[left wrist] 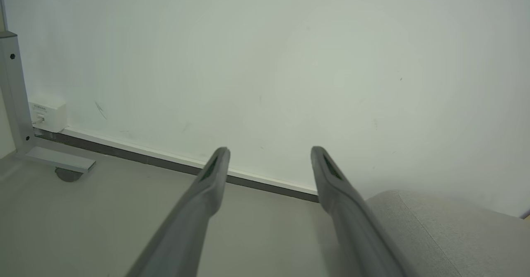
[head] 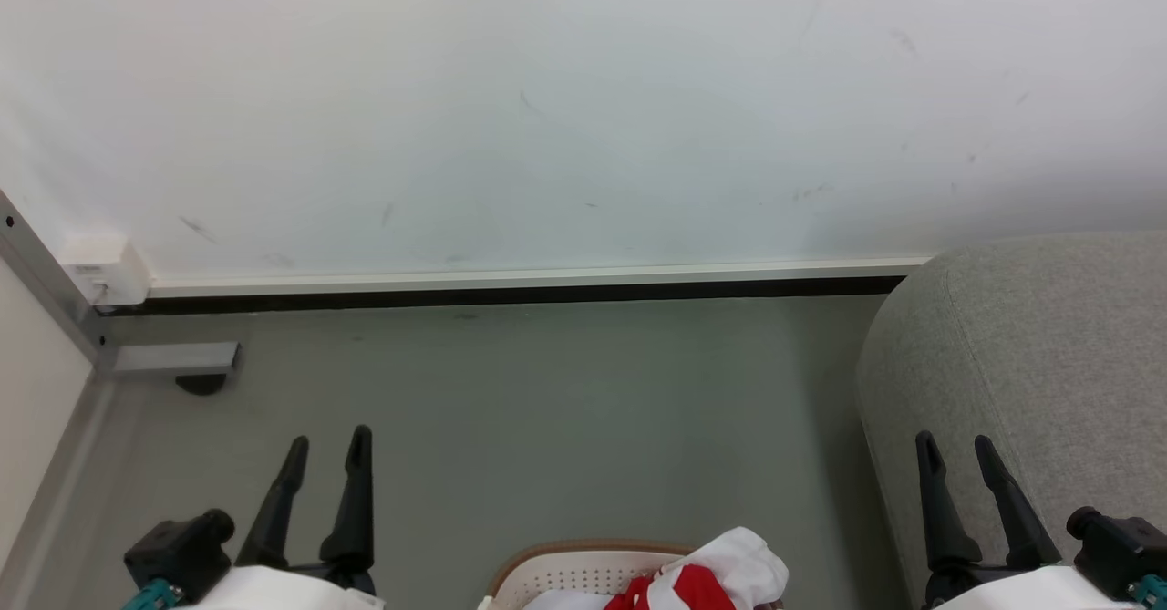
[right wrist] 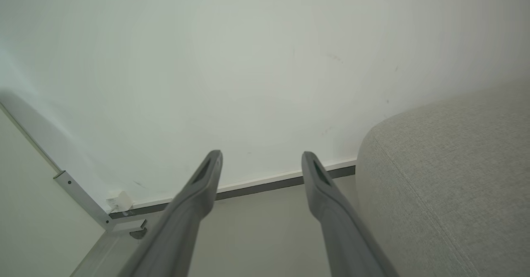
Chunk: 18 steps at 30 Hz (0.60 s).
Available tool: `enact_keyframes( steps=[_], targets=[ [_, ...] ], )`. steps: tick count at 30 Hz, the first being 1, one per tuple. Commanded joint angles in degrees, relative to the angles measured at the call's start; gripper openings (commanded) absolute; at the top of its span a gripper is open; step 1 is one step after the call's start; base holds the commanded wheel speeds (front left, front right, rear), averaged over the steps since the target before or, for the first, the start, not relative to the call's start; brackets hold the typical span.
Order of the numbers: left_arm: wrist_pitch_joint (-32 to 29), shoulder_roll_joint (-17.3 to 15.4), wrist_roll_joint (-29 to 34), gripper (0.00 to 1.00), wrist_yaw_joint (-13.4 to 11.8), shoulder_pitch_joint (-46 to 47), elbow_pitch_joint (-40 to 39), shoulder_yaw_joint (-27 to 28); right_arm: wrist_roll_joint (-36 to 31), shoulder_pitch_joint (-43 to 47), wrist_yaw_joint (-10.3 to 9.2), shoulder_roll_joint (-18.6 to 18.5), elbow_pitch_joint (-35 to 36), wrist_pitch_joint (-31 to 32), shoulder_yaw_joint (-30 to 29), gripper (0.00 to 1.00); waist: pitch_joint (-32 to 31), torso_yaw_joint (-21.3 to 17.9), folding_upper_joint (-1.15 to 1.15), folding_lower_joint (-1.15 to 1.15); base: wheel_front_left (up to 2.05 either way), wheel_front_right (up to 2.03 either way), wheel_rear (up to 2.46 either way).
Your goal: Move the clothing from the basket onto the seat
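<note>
The red and white clothing (head: 688, 584) is bunched up in the cream basket (head: 570, 563) with a brown rim, cut off by the bottom edge of the head view. The grey sofa seat (head: 1039, 364) rises at the right; it shows too in the left wrist view (left wrist: 447, 231) and the right wrist view (right wrist: 451, 173). My left gripper (head: 328, 446) hangs open at the lower left, over bare floor, left of the basket. My right gripper (head: 955, 446) is open at the lower right, in front of the sofa's rounded end. Both hold nothing.
A white wall (head: 547, 108) with a dark baseboard (head: 511, 295) closes the far side. A grey metal frame leg (head: 173, 359) with a round foot stands at the left, next to a small white wall box (head: 105, 273). Grey floor (head: 547, 418) lies between basket and wall.
</note>
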<state>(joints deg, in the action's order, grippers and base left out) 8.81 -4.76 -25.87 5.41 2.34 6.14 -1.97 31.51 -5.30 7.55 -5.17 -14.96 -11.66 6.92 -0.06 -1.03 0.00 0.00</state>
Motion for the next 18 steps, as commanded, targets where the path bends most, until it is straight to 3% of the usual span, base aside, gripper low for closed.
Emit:
enact_keyframes(
  steps=[1,18],
  targets=[
    [0.7,-0.8,1.9,1.00,-0.2,-0.1,-0.4,0.0,-2.0,-1.2,-0.07,0.1,-0.1,-0.4,-0.4,1.00,0.0,0.0,0.00,0.00,0.00,0.00,0.00],
    [3.0,-1.1,10.4,1.00,-0.3,-0.4,-0.6,-1.1,-10.8,-1.9,-0.09,0.9,-1.5,-1.6,-0.9,1.00,-0.1,-0.4,0.00,0.00,0.00,0.00,0.00]
  ],
)
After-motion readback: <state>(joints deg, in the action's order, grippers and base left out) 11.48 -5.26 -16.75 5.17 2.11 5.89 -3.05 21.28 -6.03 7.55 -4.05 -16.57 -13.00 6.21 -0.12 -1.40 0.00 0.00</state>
